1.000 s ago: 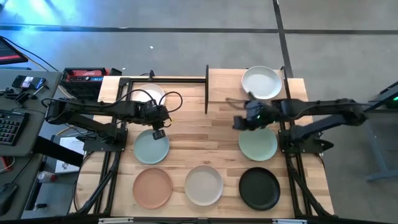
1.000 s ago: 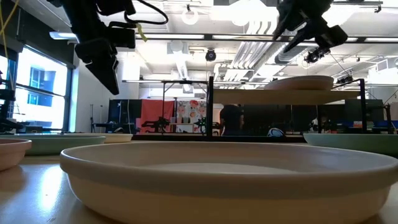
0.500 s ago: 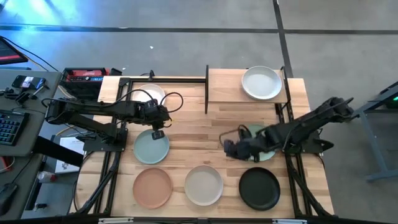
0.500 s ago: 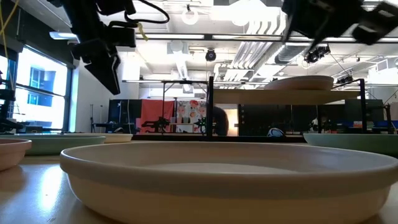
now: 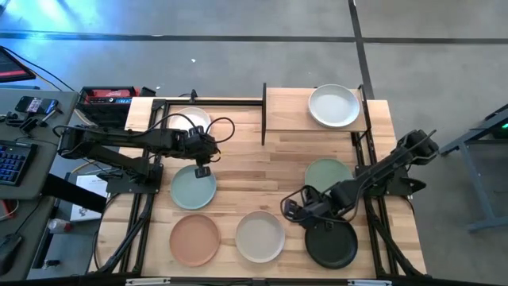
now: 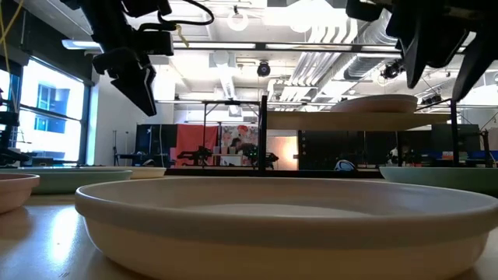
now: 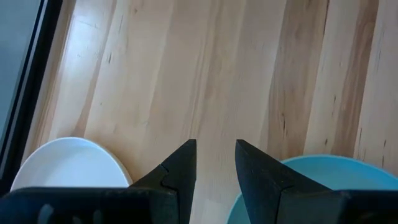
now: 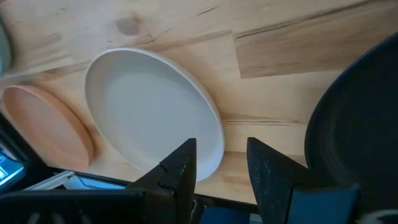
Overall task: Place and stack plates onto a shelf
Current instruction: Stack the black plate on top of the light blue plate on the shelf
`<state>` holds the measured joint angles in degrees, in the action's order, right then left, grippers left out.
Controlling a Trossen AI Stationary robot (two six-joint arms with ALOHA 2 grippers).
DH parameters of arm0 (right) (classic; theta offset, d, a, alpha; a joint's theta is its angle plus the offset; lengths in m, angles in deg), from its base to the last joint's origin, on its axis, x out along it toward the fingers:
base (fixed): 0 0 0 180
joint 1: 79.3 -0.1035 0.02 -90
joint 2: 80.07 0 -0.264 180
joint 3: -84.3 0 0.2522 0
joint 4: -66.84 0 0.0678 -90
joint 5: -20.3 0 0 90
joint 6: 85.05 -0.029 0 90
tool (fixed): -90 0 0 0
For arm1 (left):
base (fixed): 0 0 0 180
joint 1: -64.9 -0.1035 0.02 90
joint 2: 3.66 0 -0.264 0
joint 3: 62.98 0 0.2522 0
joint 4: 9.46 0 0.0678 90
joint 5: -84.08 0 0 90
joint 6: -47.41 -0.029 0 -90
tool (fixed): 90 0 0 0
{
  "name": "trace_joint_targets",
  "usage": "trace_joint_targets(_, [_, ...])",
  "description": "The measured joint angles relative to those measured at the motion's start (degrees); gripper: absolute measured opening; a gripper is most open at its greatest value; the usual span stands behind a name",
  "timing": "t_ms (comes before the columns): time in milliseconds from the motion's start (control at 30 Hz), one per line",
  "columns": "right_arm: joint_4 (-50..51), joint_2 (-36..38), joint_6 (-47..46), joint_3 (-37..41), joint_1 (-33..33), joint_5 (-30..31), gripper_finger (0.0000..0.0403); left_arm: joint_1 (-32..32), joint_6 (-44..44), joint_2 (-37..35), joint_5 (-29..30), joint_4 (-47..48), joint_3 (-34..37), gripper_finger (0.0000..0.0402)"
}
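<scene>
The shelf (image 5: pixel 290 111) stands at the table's far edge with a white plate (image 5: pixel 333 106) resting flat on its right half. Flat on the tabletop lie another white plate (image 5: pixel 190 119), a blue-green plate (image 5: pixel 193 189), a peach plate (image 5: pixel 194 240), a beige plate (image 5: pixel 259 236), a black plate (image 5: pixel 331 242) and a mint green plate (image 5: pixel 327 173). My left gripper (image 5: pixel 202 169) hangs open above the gap between the white and blue-green plates (image 7: pixel 311 180). My right gripper (image 5: pixel 289 210) is open and hovers over bare wood between the beige plate (image 8: pixel 155 112) and the black plate (image 8: pixel 360 124).
Black frame rails (image 5: pixel 143 230) run along both sides of the table. A desk with a keyboard (image 5: pixel 12 163) and a red box (image 5: pixel 107 95) stand off the table's left. Bare wood (image 5: pixel 254 171) lies in the table's middle.
My right gripper has swung from in front of the shelf toward the table's near edge and downward, passing over the mint green plate, and has rolled about its own axis. It stays open and empty. The plates have kept their places.
</scene>
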<state>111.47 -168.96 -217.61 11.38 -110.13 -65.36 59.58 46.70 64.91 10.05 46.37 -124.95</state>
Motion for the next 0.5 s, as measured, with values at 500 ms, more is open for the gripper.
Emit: trace_joint_targets(500, [3.7, -1.1, 3.7, 0.0, 0.0, -4.7, 0.0122, 0.0, 4.3, 0.0, 0.0, 0.0, 0.0, 0.0102])
